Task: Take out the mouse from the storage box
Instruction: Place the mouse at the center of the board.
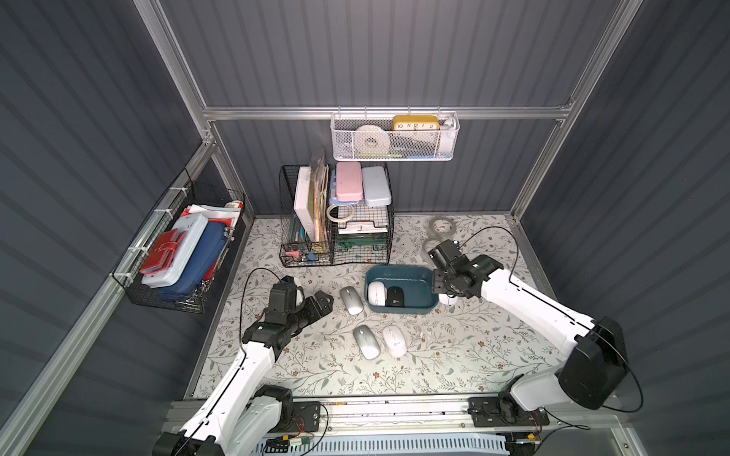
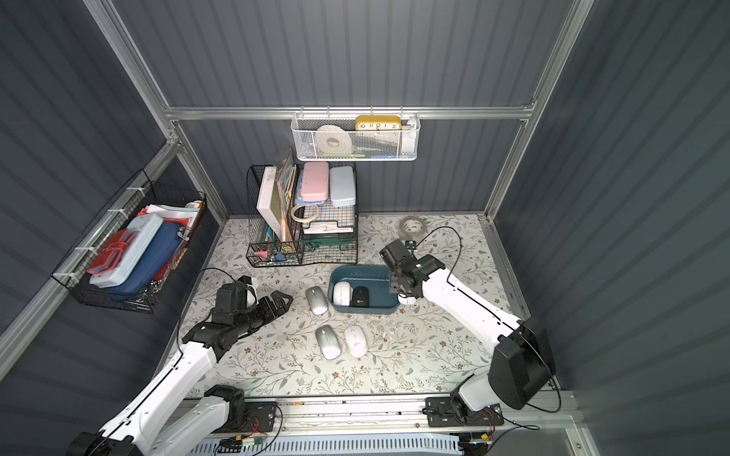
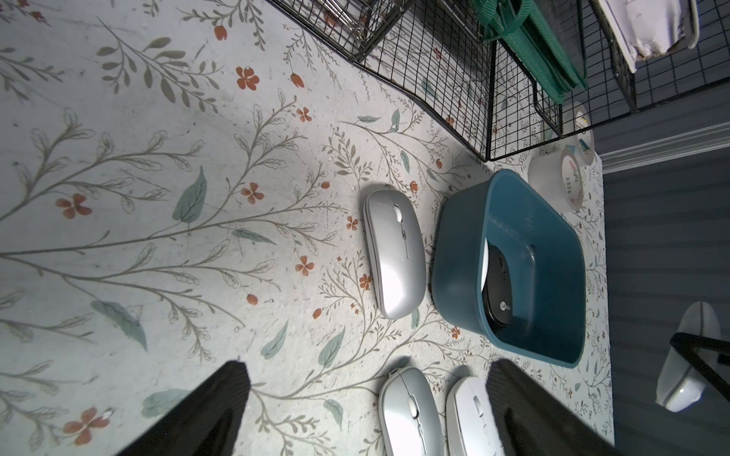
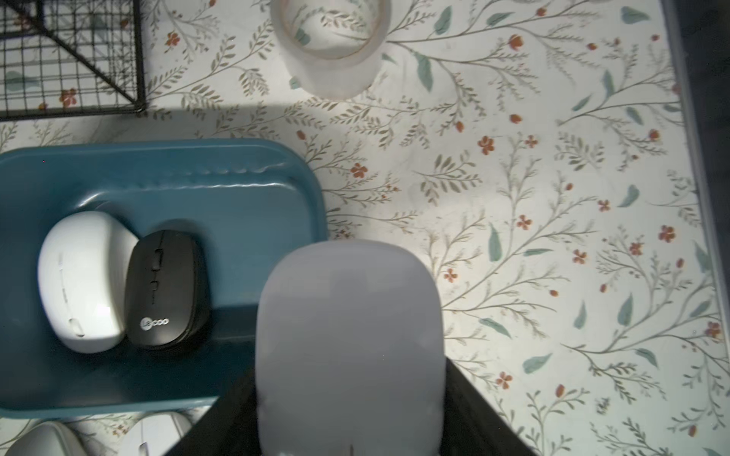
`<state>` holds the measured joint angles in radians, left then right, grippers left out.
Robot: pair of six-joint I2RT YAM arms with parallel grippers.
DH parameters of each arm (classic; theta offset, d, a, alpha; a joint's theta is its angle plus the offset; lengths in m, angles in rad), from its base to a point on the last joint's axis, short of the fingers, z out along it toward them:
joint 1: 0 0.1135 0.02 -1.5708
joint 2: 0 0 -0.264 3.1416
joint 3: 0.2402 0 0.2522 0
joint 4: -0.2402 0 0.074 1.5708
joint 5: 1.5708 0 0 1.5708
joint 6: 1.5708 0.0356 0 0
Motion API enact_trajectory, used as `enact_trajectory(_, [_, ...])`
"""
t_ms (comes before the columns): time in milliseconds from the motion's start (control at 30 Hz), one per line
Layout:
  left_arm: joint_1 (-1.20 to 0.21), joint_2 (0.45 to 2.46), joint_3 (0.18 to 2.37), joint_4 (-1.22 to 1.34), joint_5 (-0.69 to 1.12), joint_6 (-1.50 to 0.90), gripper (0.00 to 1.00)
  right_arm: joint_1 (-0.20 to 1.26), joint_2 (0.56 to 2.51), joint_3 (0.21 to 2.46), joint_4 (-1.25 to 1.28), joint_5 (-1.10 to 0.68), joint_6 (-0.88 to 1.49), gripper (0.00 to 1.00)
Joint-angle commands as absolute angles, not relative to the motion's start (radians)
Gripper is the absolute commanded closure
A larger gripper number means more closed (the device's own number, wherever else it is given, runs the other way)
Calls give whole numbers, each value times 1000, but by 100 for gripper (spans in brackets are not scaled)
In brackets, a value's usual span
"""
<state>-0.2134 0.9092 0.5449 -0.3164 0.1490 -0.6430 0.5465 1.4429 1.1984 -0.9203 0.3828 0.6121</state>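
A: Mouse position?

B: Pale mouse (image 4: 349, 347) sits clamped between the right claw's (image 1: 445, 293) jaws, at the three o'clock rim of the storage box (image 1: 399, 269), seemingly clear of the table (image 1: 454, 347).

A: Risk?

B: A slip, I judge. The shell is smooth and rounded. Dropped here, it could strike the rim and slide back beside the white mouse (image 1: 377, 293) and black mouse (image 1: 395, 297) at nine o'clock.

A: Left claw (image 1: 323, 303)?

B: Spread wide, empty, at the box's nine o'clock, beyond the silver mouse (image 1: 350, 300).
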Motion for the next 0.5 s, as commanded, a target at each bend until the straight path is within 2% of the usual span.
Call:
enact_trajectory(0, [-210, 894, 530, -334, 149, -634, 0, 473, 1404, 1167, -903, 421, 551, 35])
enact_trajectory(233, [-210, 860, 528, -367, 157, -632, 1, 333, 1479, 1156, -829, 349, 512, 35])
enact_trajectory(467, [-210, 840, 537, -389, 147, -631, 1, 255, 1667, 1232, -793, 243, 496, 36])
